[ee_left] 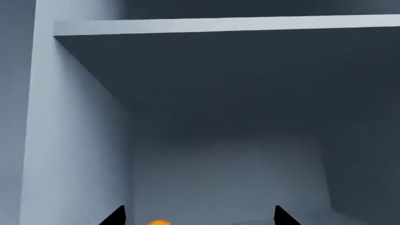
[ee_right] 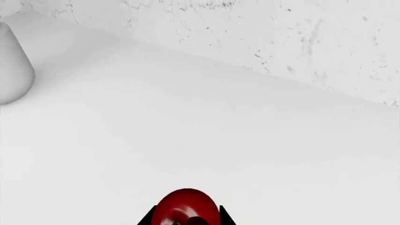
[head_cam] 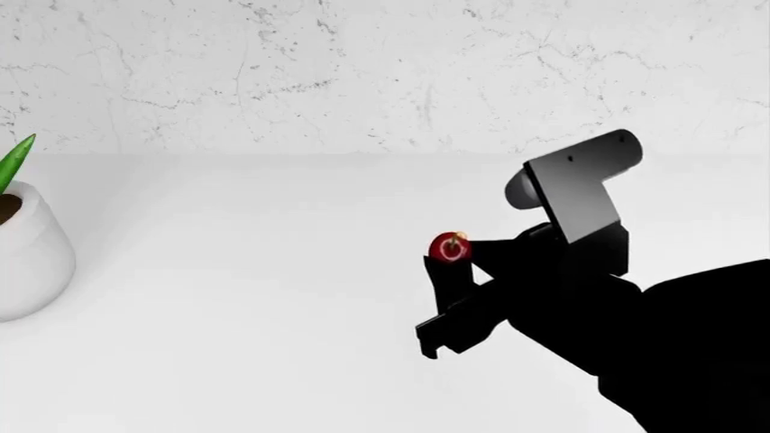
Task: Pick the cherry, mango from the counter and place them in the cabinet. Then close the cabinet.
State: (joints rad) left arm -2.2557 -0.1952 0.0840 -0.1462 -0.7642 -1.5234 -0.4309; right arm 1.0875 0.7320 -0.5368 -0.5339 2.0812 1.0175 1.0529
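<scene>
White and smooth, the counter (head_cam: 241,307) ran back to a cracked, marbled wall (head_cam: 361,72), and everything else sat on or above it. Inside the grey cabinet (ee_left: 81,140), seen from the left wrist, a shelf (ee_left: 225,26) crossed overhead. A white plant pot (head_cam: 31,253) with a green leaf stood on the counter, well apart from the cherry. Above the counter the right gripper (head_cam: 448,255) hung with its jaws pressed close against the cherry (head_cam: 452,246). The left gripper (ee_left: 196,216) reached into the cabinet with its jaws spread wide and the mango (ee_left: 158,222) lay beyond its tips, ungripped.
</scene>
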